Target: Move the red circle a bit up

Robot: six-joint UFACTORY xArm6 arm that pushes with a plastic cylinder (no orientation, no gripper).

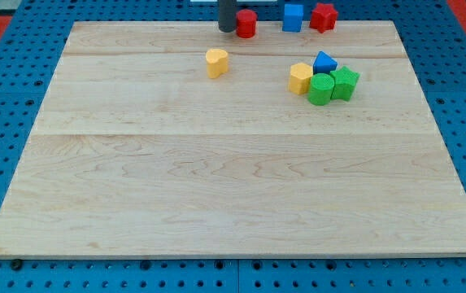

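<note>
The pale wooden board (233, 163) is mostly bare, with a cluster of small yellow, blue and green blocks (324, 80) at the view's upper right. At the top edge, the red circular block (246, 24) has my tip (228, 30) touching its left side; there is no pincer, only the rod. I judge the push is still being lined up: the tip should next come round below the circle, then nudge it briefly upward.

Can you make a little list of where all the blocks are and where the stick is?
tip: my tip at the view's top, just left of the red circle
top edge: blue cube, red star
alone: yellow heart
cluster at right: yellow block, blue triangle, green circle, green block
</note>
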